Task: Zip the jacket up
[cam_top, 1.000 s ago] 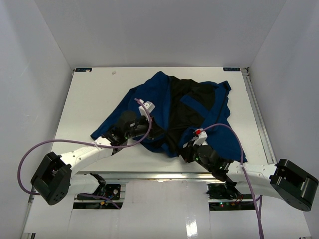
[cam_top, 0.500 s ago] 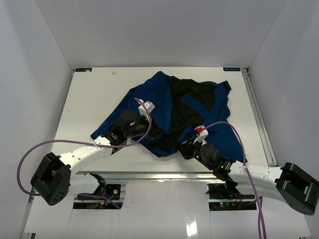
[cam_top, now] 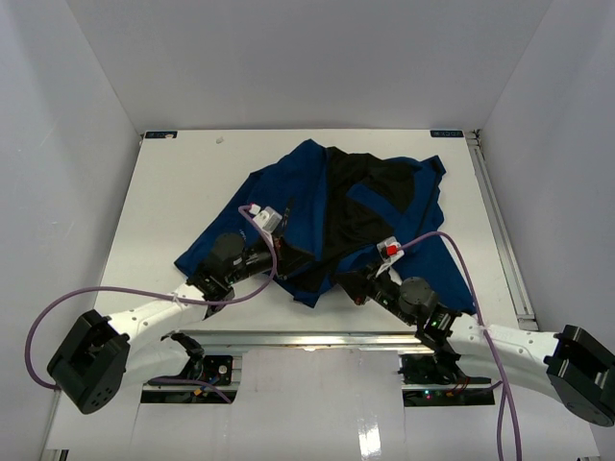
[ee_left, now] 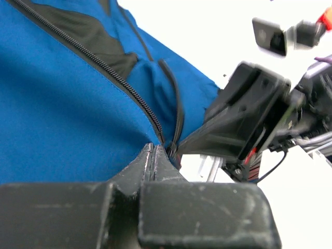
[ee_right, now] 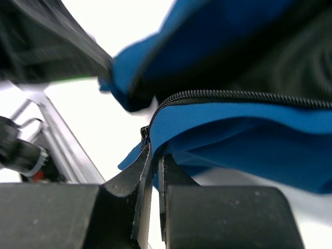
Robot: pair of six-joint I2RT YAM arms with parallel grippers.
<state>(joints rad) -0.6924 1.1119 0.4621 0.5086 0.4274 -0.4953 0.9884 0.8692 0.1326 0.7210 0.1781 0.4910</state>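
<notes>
The jacket [cam_top: 298, 192] is laid open on the table [cam_top: 173, 192]. One near zipper end is pinched tight in the left gripper [ee_left: 154, 151], the other in the right gripper [ee_right: 154, 155].

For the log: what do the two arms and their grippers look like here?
The left arm and right arm have white links and bulky black joint housings. A purple cable runs along each to a white wrist camera module; the right one carries a red mark. The left gripper and right gripper have matte black, wedge-tipped fingers.
</notes>
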